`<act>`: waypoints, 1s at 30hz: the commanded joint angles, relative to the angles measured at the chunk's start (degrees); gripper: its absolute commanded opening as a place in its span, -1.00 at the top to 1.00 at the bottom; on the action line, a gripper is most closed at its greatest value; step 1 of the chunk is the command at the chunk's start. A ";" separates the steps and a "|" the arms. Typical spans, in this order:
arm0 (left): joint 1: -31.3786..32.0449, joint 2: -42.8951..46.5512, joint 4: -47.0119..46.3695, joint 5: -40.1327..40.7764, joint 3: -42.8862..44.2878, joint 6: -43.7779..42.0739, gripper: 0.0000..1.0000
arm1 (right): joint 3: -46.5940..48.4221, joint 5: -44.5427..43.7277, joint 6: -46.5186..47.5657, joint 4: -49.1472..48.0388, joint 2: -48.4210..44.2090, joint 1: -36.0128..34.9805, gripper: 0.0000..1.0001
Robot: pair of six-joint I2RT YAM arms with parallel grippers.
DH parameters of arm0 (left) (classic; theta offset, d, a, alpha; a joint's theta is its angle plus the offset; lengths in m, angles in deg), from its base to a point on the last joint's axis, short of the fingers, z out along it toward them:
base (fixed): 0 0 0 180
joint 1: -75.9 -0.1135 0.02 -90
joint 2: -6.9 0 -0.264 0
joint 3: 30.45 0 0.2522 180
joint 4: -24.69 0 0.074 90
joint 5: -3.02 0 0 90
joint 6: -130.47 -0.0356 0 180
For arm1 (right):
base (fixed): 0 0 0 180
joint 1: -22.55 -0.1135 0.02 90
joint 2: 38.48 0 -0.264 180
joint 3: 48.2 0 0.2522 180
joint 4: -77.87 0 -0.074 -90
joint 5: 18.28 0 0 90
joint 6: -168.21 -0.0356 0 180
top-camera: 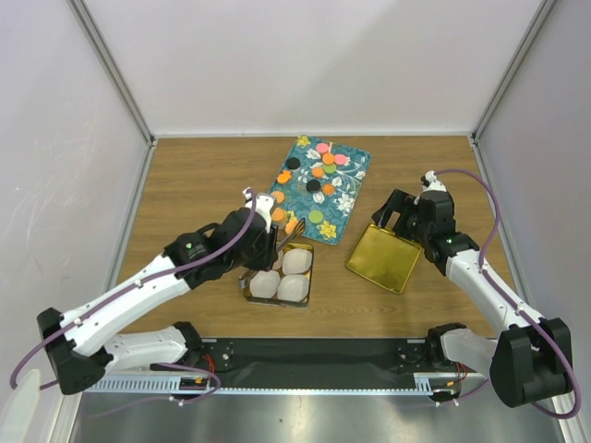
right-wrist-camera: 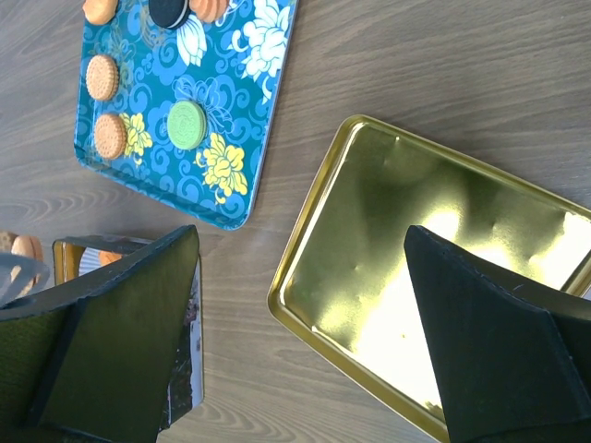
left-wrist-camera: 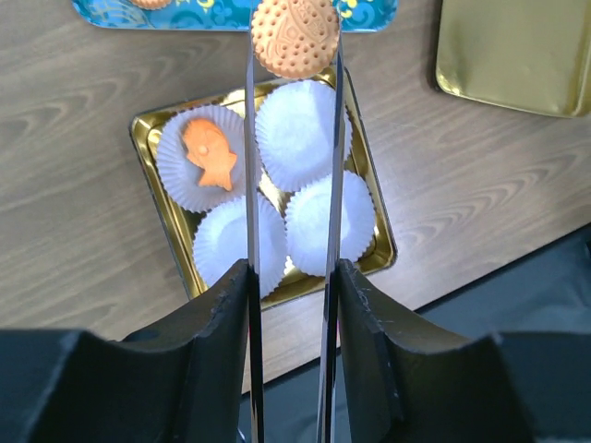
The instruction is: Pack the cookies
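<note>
My left gripper (top-camera: 292,224) carries two long thin metal blades, shut on an orange oval cookie (left-wrist-camera: 295,37). It holds the cookie above the far edge of the gold tin (top-camera: 305,300), near the teal tray. The tin (left-wrist-camera: 155,125) holds several white paper cups (left-wrist-camera: 303,134). One cup has an orange fish-shaped cookie (left-wrist-camera: 208,153). The teal tray (top-camera: 355,175) carries several orange, green, pink and black cookies (top-camera: 316,216). In the right wrist view a green cookie (right-wrist-camera: 187,125) and orange ones (right-wrist-camera: 111,136) lie on the tray. My right gripper (top-camera: 395,214) is open and empty above the gold lid.
The gold lid (top-camera: 383,258) lies upside down to the right of the tin; its rim (right-wrist-camera: 295,249) shows between my right fingers (right-wrist-camera: 129,341). White walls stand on three sides. A black strip runs along the table's near edge.
</note>
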 commanded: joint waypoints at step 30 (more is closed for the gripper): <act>3.95 1.88 -6.38 -0.18 -11.35 5.01 0.10 | 2.51 -1.42 1.24 0.28 0.43 -0.43 -0.99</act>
